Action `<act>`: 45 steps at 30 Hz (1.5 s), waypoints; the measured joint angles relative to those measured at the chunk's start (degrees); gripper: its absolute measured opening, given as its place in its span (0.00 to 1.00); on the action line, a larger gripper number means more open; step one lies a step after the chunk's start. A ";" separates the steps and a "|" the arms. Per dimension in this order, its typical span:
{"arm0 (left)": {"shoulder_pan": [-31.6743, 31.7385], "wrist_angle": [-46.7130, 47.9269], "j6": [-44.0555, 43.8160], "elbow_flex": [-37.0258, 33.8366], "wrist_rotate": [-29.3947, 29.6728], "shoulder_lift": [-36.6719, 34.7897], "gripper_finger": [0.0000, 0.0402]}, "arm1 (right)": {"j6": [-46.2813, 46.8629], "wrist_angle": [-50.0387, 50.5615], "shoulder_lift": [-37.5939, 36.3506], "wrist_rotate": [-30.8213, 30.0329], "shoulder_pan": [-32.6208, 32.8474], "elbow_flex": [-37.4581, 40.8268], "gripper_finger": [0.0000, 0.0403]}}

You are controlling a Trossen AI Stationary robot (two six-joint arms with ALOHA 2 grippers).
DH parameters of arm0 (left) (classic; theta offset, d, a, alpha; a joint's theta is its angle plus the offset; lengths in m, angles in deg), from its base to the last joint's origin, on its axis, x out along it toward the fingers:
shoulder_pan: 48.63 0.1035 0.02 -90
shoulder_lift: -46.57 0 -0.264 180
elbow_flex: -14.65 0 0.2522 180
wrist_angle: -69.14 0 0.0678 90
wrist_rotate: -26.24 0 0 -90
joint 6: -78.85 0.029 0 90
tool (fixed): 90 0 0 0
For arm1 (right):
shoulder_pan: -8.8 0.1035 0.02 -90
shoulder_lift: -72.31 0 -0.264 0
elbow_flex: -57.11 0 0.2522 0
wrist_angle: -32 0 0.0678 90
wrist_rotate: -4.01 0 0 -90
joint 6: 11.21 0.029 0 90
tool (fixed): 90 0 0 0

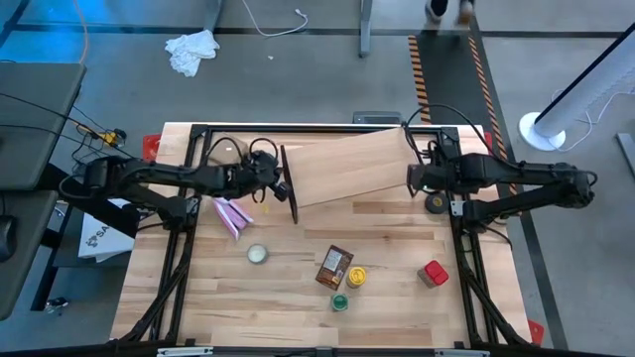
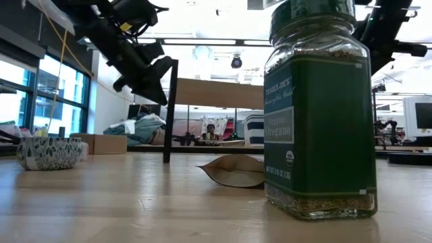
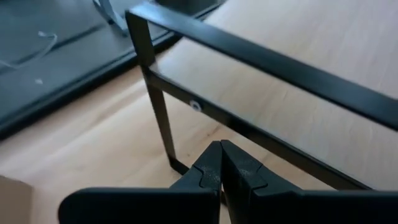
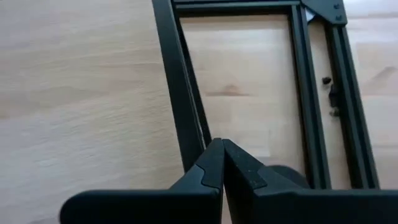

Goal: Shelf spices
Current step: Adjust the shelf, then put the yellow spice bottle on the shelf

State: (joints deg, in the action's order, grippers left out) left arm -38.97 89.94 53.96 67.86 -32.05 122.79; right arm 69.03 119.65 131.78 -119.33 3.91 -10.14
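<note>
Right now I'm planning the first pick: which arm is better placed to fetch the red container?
Probably the right. The red container lies on that arm's side, nearer the right gripper at the shelf's right end; the left gripper is at the shelf's opposite end, farther off.

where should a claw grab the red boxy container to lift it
Grip the red boxy container across its two flat opposite sides, coming straight down from above. It stands alone near the table's right edge, with open space around it, so the right claw looks best placed, though its walls may be slick.
</note>
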 joint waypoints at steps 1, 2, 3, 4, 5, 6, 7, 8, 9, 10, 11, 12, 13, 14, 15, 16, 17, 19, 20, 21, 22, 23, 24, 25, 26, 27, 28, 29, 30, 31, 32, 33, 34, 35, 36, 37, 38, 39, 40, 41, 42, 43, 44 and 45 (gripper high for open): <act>0.47 -0.15 1.32 0.02 -0.06 -0.13 0.00 | 1.15 0.27 -0.02 0.02 0.89 0.00 0.00; 1.02 -0.16 2.33 0.03 -0.06 -0.29 0.00 | 2.34 0.51 -0.02 0.13 1.77 0.01 0.00; 1.58 -0.18 3.14 0.03 0.05 -0.39 0.00 | 3.73 0.79 -0.02 0.45 2.68 0.01 0.00; 2.24 -0.27 3.76 0.03 0.13 -0.52 0.00 | 5.10 1.14 -0.03 0.77 3.51 0.01 0.00; 3.09 -0.42 4.58 0.03 0.23 -0.74 0.00 | 6.59 1.42 -0.04 1.04 4.35 0.00 0.00; 3.81 -0.53 5.27 0.03 0.56 -0.85 0.00 | 8.18 1.60 -0.04 1.24 5.25 0.00 0.00; 4.74 -0.57 5.97 0.03 0.90 -1.13 0.00 | 9.68 1.71 -0.04 1.44 6.14 0.00 0.00; 5.71 -0.54 6.56 0.01 1.29 -1.45 0.00 | 11.38 1.63 -0.04 1.94 7.00 0.00 0.00; 6.59 -0.54 7.26 0.01 1.69 -1.71 0.00 | 12.58 1.39 -0.04 2.59 7.80 -0.02 0.00; 7.46 -0.54 7.66 0.01 1.81 -2.09 0.00 | 13.72 1.23 0.01 3.11 8.57 -0.02 0.00; 8.31 -0.56 7.82 0.01 1.76 -2.46 0.00 | 14.60 1.18 0.07 3.23 9.19 -0.02 0.00; 9.07 -0.56 8.10 0.01 1.37 -2.76 0.00 | 15.38 1.12 0.08 3.28 9.78 -0.02 0.00; 9.72 -0.51 8.14 -0.03 0.93 -3.06 0.00 | 15.92 0.92 0.09 3.36 10.29 -0.02 0.00; 10.28 -0.53 7.74 -0.07 0.27 -3.37 0.00 | 16.42 0.74 0.10 3.41 10.67 -0.02 0.00; 10.74 -0.64 7.42 -0.08 -0.46 -3.73 0.00 | 16.89 0.59 0.15 3.41 10.97 -0.02 0.00; 10.95 -0.78 7.20 -0.08 -1.37 -4.02 0.00 | 17.21 0.55 0.17 3.45 11.20 -0.02 0.00; 10.96 -0.83 7.22 -0.08 -2.06 -4.20 0.00 | 17.33 0.71 0.19 3.48 11.38 -0.02 0.00; 10.90 -0.69 7.69 -0.08 -3.09 -4.75 0.00 | 17.38 1.36 0.28 3.43 11.53 0.00 0.00; 10.68 -0.69 8.37 -0.08 -3.17 -5.26 0.00 | 17.39 1.57 0.28 3.41 11.52 0.00 0.00; 10.43 -0.83 9.17 -0.08 -2.93 -5.95 0.00 | 17.41 1.95 0.28 3.42 11.52 0.00 0.00; 10.34 -0.96 10.08 -0.08 -2.48 -6.70 0.00 | 17.43 2.66 0.31 3.32 11.52 0.00 0.00; 10.31 -0.90 11.01 -0.08 -2.05 -7.49 0.00 | 17.45 3.54 0.33 3.20 11.50 0.00 0.00; 10.34 -0.67 11.84 -0.08 -1.69 -8.21 0.00 | 17.45 4.00 0.29 3.01 11.36 0.00 0.00; 10.38 -0.37 12.26 -0.08 -1.51 -8.90 0.00 | 17.42 4.19 0.24 2.75 11.28 0.00 0.00; 10.40 0.13 12.53 -0.08 -1.35 -9.56 0.00 | 17.40 4.47 0.24 2.51 11.22 0.00 0.00; 10.40 0.81 12.55 -0.08 -1.29 -10.29 0.00 | 17.38 4.83 0.26 2.33 11.12 0.00 0.00; 10.37 1.60 12.54 -0.06 -1.31 -11.00 0.00 | 17.38 5.34 0.26 2.15 11.01 0.00 0.00; 10.35 2.62 12.52 -0.05 -1.39 -11.72 0.00 | 17.41 6.23 0.24 1.90 10.93 0.00 0.00; 10.19 3.98 12.24 -0.05 -1.53 -12.58 0.00 | 17.59 7.61 0.24 1.88 10.91 0.00 0.00; 9.96 5.31 12.11 -0.05 -1.79 -13.41 0.00 | 18.28 9.38 0.24 1.85 10.92 0.00 0.00; 9.66 6.60 11.90 -0.05 -2.13 -14.45 0.00 | 19.40 11.30 0.24 1.83 10.92 0.00 0.00; 9.24 7.85 11.63 -0.05 -2.55 -15.67 0.00 | 20.49 13.22 0.19 1.77 10.93 0.00 0.00; 8.62 8.80 11.53 -0.05 -2.93 -16.99 0.00 | 21.34 14.85 0.02 1.66 10.93 0.00 0.00; 7.87 9.55 11.17 -0.05 -3.47 -18.51 0.00 | 21.43 15.75 -0.32 1.62 10.93 0.00 0.00; 6.90 10.26 10.37 -0.05 -4.15 -20.14 0.00 | 21.25 16.04 -0.78 1.66 10.93 0.00 0.00; 5.74 10.83 9.27 -0.05 -4.48 -21.88 0.00 | 20.17 16.00 -1.41 1.75 10.93 0.00 0.00; 4.42 11.29 8.15 -0.05 -4.53 -23.60 0.00 | 18.98 15.72 -2.04 1.94 10.93 0.00 0.00; 2.94 11.57 7.03 -0.05 -4.24 -25.22 0.00 | 17.67 15.17 -2.62 2.12 10.95 0.00 0.00; 1.26 11.85 6.02 -0.02 -3.82 -26.89 0.00 | 16.03 14.34 -3.26 2.29 11.05 0.00 0.00; -0.48 12.04 5.13 -0.01 -3.20 -28.22 0.00 | 13.93 13.28 -3.79 2.59 11.35 0.00 0.00; -2.30 12.16 4.22 -0.01 -2.37 -29.34 0.00 | 11.53 12.08 -4.32 3.12 11.74 0.00 0.00; -4.31 12.29 4.01 -0.01 -1.51 -30.29 0.00 | 8.54 10.65 -4.99 4.05 12.21 0.00 0.00; -6.27 12.37 3.99 -0.01 -0.74 -30.94 0.00 | 4.53 8.98 -5.68 5.46 12.80 0.00 0.00; -8.27 12.40 3.99 0.01 0.19 -31.32 0.00 | 0.21 7.25 -6.50 7.65 13.48 0.00 0.00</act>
State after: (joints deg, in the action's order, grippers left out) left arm -47.24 102.34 57.95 67.87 -31.86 91.47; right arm 69.25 126.89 125.27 -111.68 17.40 -10.14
